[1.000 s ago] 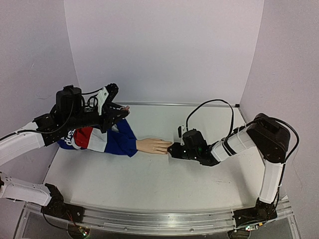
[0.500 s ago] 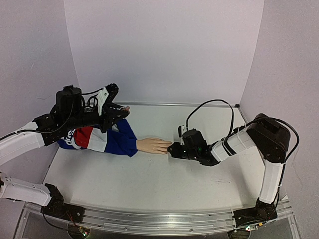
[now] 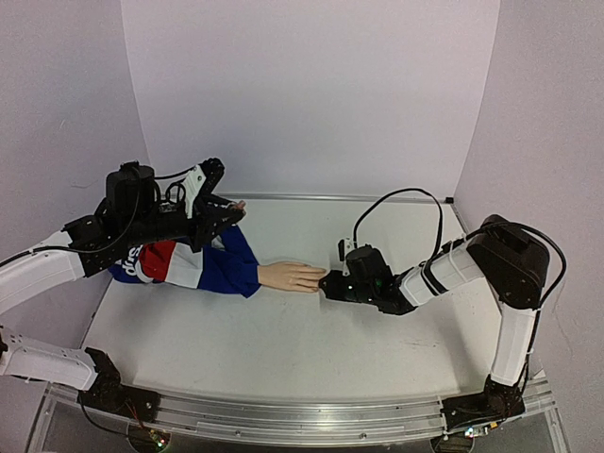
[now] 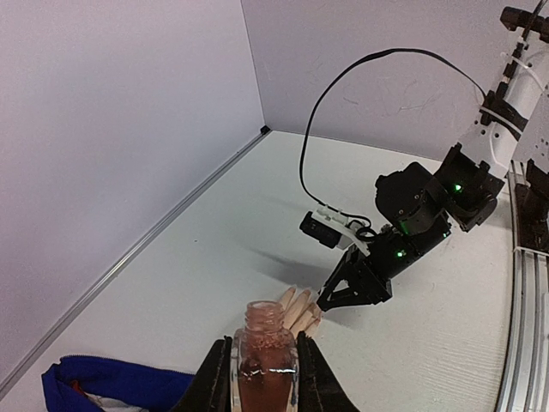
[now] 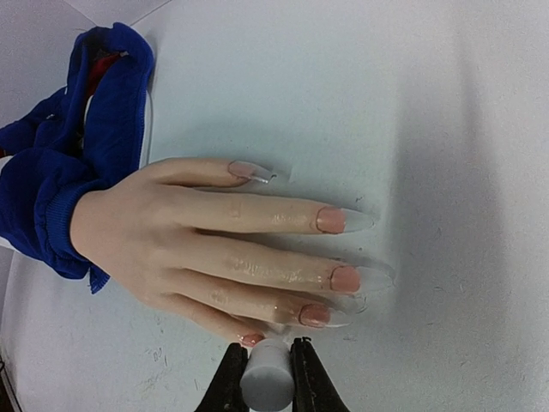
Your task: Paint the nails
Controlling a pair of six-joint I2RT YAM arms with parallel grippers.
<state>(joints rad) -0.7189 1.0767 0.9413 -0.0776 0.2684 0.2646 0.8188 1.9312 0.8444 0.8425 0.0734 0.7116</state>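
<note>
**White table, pale walls: both grippers clamped**

Top view: on the white table (image 3: 283,359) a mannequin hand (image 3: 291,276) lies flat, its blue, red and white sleeve (image 3: 203,264) toward the left. The left gripper (image 3: 231,212) hangs above the sleeve, and the right gripper (image 3: 327,283) sits at the fingertips.

Left wrist: the jaws clasp an uncapped, upright bottle (image 4: 263,365) of pinkish polish.

Right wrist: the jaws pinch a white cap (image 5: 265,379) just beside the little finger. Several nails (image 5: 345,278) show pink.
</note>
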